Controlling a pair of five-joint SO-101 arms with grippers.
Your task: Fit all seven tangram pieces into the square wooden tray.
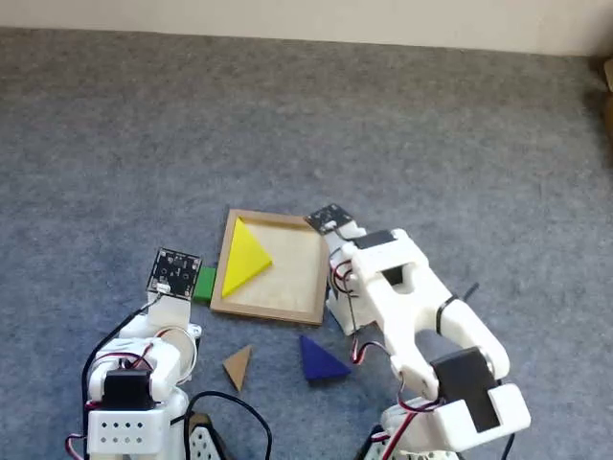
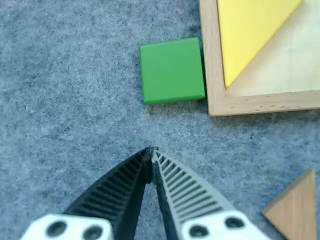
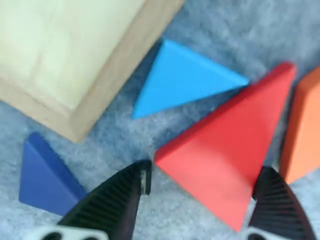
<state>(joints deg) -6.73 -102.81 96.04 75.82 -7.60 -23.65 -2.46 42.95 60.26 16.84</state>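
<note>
**Tangram set: one piece in tray, six on the carpet**

- Square wooden tray [image 1: 269, 312]: lying flat on grey carpet [image 1: 402, 134] between the two arms.
- Yellow triangle [image 1: 245, 257]: sitting inside the tray, its long edge running along the left rim and its apex pointing to the tray's middle.
- Green square [image 2: 172, 70]: lying just outside the left rim, sides parallel to it.
- Tan triangle [image 1: 237, 365] and dark blue triangle [image 1: 319, 359]: lying near the tray's near rim.
- Light blue triangle [image 3: 182, 77], red triangle [image 3: 227, 150], orange piece [image 3: 305, 130]: lying side by side off the tray's right corner.
- Left gripper [image 2: 151, 152]: hovering near the green square, fingers pressed together and holding nothing.
- Right gripper [image 3: 205, 177]: spread wide, straddling the red triangle.
</note>
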